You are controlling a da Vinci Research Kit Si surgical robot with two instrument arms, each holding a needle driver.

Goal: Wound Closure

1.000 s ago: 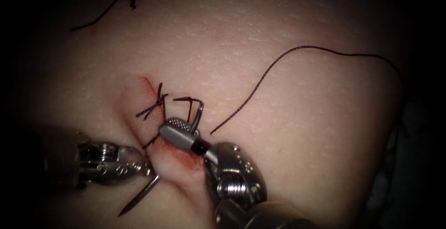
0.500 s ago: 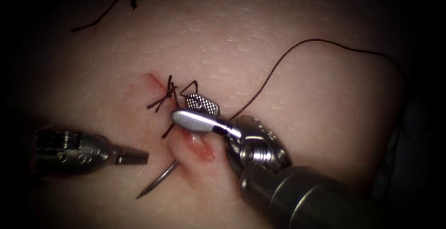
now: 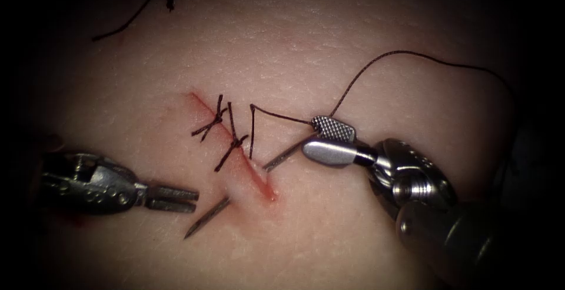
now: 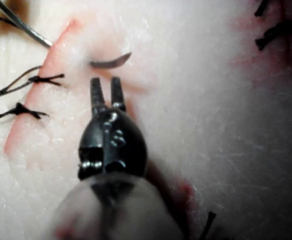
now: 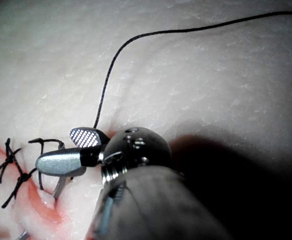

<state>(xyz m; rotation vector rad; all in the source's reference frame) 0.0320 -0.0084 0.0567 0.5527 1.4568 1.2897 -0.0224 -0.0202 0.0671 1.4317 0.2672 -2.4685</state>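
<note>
The curved needle [image 3: 215,210] sits in the tissue [image 3: 353,237] across the lower end of the cut [image 3: 250,175]. Its tip pokes out on the left side and its tail [image 3: 285,155] rises on the right side. My right tool [image 3: 311,136] stands wide open around the tail's end and grips nothing. My left tool [image 3: 195,202] lies left of the cut, just above the tip, with its jaws slightly apart and nothing in them. Dark thread [image 3: 412,55] arcs away from the tail. In the left wrist view the tool [image 4: 105,81] faces the needle tip [image 4: 110,61]. The right wrist view shows the open tool [image 5: 55,148] above the needle [image 5: 60,187].
Two tied stitches [image 3: 212,122] [image 3: 233,145] cross the cut above the needle. Red fluid [image 3: 268,193] lines the cut's lower end. A loose piece of thread [image 3: 123,16] lies far up on the left. The right tool's shaft [image 3: 447,237] fills the lower right.
The right tool has opened, let go of the needle and drawn back to the right. The left tool has backed off leftward and parted its jaws. The tissue has settled flat.
</note>
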